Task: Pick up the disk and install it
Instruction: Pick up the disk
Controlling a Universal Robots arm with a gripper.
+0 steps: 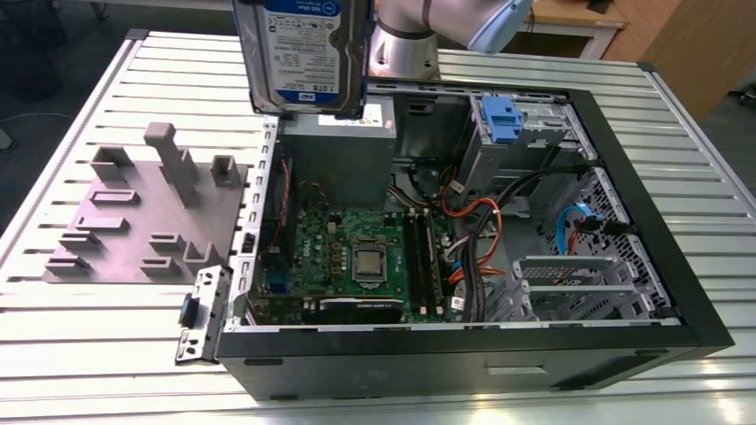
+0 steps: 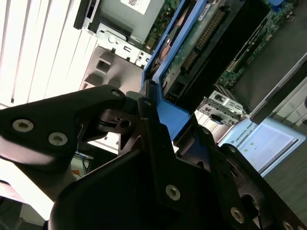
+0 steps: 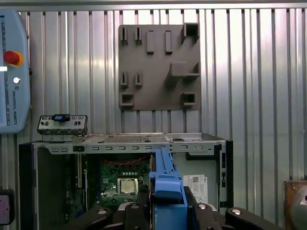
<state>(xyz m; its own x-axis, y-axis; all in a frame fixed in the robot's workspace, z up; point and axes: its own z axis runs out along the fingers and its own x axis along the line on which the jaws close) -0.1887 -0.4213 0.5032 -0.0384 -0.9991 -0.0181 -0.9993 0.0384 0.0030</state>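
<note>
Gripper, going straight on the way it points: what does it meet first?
Probably the grey power supply box in the open case; the gripper holds the disk above its edge by the motherboard. Depth unclear.

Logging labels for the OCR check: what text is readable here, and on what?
Label on the disk: white-and-blue, print too blurred to read.
White label on the grey metal box: too small to read.
Edge of the teach pendant: brand lettering only, not quoted.
Nothing else legible.

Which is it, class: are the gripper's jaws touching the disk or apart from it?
Touching. In the second wrist view the gripper has its jaws clamped on the blue side rail of the disk, with no gap on either side.
</note>
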